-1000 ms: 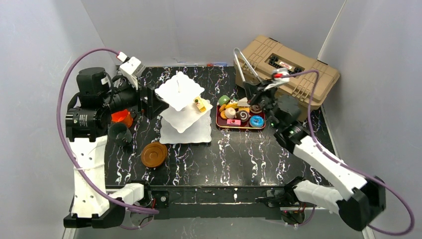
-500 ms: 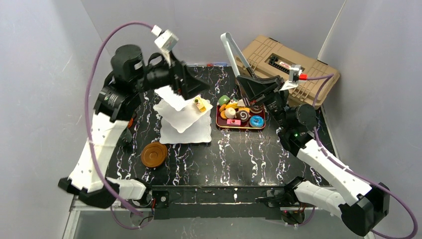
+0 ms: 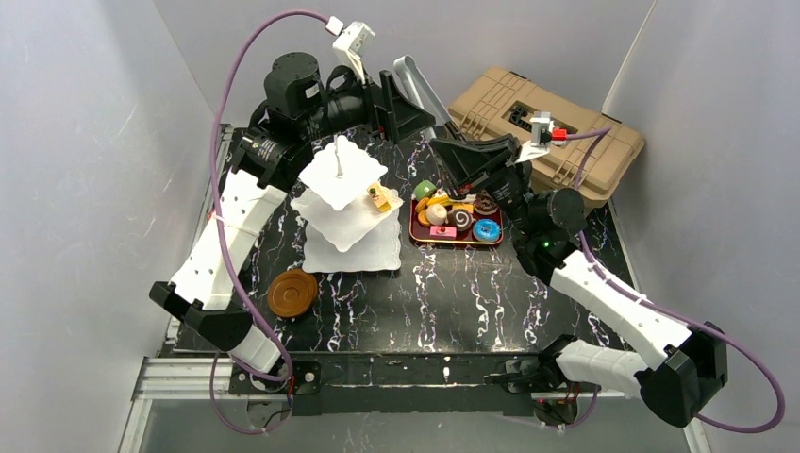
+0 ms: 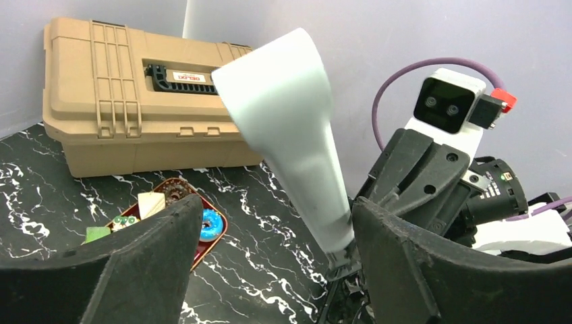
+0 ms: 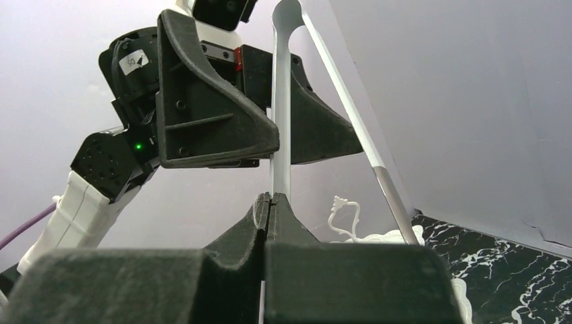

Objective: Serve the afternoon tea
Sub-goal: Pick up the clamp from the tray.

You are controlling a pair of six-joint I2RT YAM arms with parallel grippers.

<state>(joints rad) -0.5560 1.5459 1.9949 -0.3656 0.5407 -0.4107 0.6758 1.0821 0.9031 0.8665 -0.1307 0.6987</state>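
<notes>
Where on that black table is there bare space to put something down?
The widest bare patch is the front middle of the table, between the saucers, the pastry tray and the right arm. The back, around the stand and toolbox, is crowded.

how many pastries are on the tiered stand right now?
1. A yellow pastry sits on the middle plate of the stand, at its right corner. The other pastries lie in the red tray. The upper plates may hide more.
</notes>
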